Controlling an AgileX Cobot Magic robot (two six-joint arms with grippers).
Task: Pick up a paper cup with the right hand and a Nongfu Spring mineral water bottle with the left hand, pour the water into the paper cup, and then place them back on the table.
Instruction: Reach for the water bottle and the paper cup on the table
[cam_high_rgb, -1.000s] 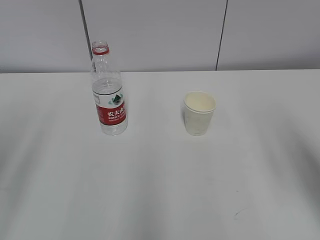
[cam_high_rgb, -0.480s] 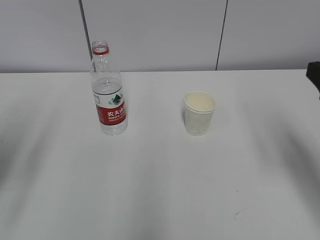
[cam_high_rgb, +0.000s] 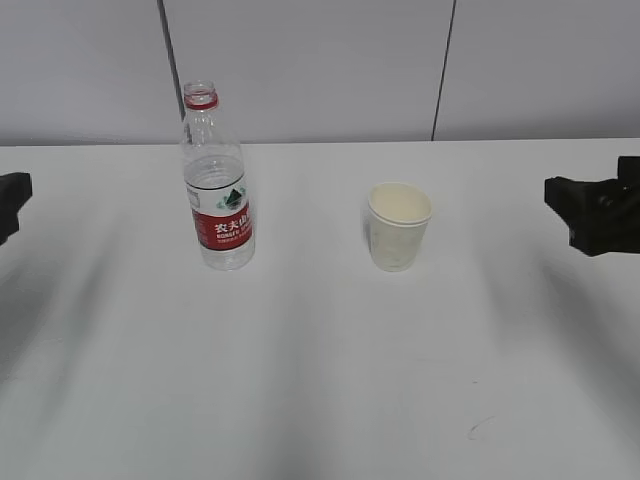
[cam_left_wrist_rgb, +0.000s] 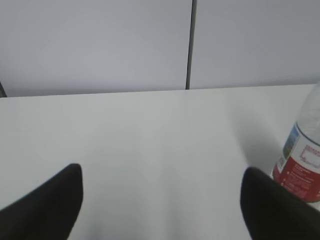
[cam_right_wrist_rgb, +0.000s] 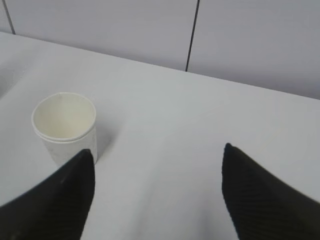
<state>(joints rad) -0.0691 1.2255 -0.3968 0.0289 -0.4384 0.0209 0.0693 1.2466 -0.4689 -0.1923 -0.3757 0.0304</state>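
The Nongfu Spring bottle (cam_high_rgb: 216, 185) stands upright and uncapped on the white table (cam_high_rgb: 320, 380), left of centre; its label edge shows at the right of the left wrist view (cam_left_wrist_rgb: 302, 160). The paper cup (cam_high_rgb: 399, 225) stands upright and empty to its right, and shows at the left of the right wrist view (cam_right_wrist_rgb: 65, 127). My left gripper (cam_left_wrist_rgb: 162, 172) is open and empty, with the bottle beside its right finger; only its tip (cam_high_rgb: 12, 200) shows at the left edge. My right gripper (cam_right_wrist_rgb: 157, 152) is open and empty, right of the cup; it enters at the right edge (cam_high_rgb: 575, 212).
A grey panelled wall (cam_high_rgb: 320, 60) with dark vertical seams runs behind the table's far edge. A small dark scuff mark (cam_high_rgb: 478, 428) lies on the table near the front right.
Both grippers have come into the exterior view, the left from the left edge, the right from the right edge, moving inward. The bottle and cup have not moved.
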